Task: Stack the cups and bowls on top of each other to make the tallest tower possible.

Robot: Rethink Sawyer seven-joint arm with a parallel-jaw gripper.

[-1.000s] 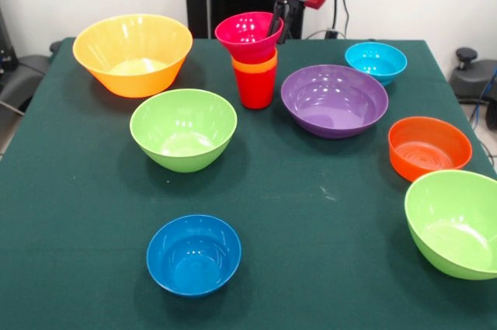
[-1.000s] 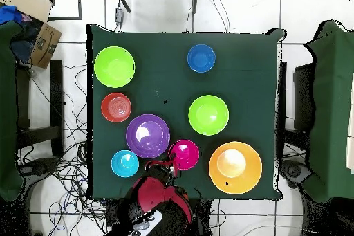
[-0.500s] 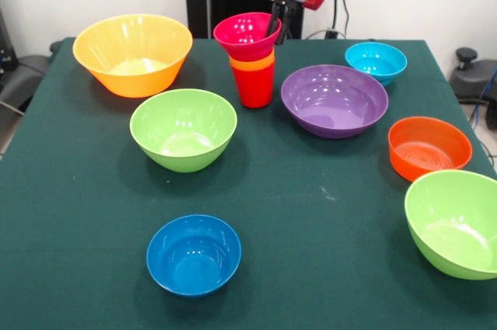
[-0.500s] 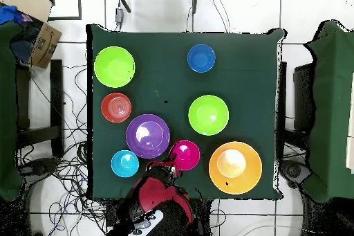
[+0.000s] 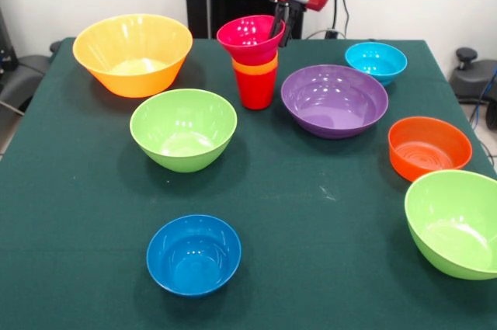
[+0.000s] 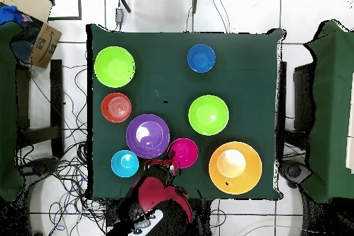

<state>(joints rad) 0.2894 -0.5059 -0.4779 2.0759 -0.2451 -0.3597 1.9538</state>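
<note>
Red-and-black arm reaching down from above, end effector (image 5: 279, 26) at the far rim of the pink bowl (image 5: 248, 37), dark fingers pinching that rim, one inside and one outside. Pink bowl slightly tilted atop the tower (image 5: 255, 66), seated in an orange cup (image 5: 255, 67) nested in a red cup (image 5: 255, 88) standing on the green bench (image 5: 311, 213). Relative to the tower: purple bowl (image 5: 334, 100) just beside to the right, light blue bowl (image 5: 376, 61) beyond that, yellow-orange bowl (image 5: 133, 53) to the left, lime green bowl (image 5: 183, 128) nearer front-left.
</note>
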